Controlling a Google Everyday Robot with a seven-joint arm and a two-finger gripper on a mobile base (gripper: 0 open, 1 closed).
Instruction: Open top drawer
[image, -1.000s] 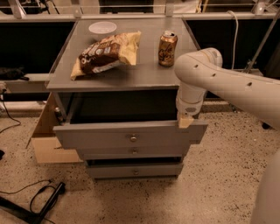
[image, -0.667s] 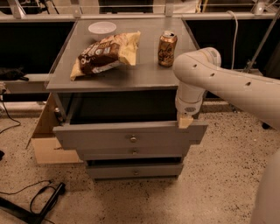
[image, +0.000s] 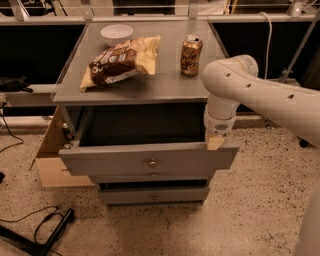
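The top drawer (image: 115, 161) is pulled out from the grey cabinet, its wide flat front facing me with a small round metal knob (image: 151, 163) at centre. Its dark inside shows behind the front panel. My gripper (image: 216, 140) hangs from the white arm at the drawer's right end, resting at the top edge of the front panel near the right corner. Two narrower grey drawer fronts (image: 153, 195) sit below it.
On the cabinet top (image: 165, 82) lie a chip bag (image: 120, 62), a gold drink can (image: 191, 48) and a white bowl (image: 116, 33). A cardboard piece (image: 50, 160) leans at the cabinet's left. Black cables (image: 50, 227) lie on the speckled floor at front left.
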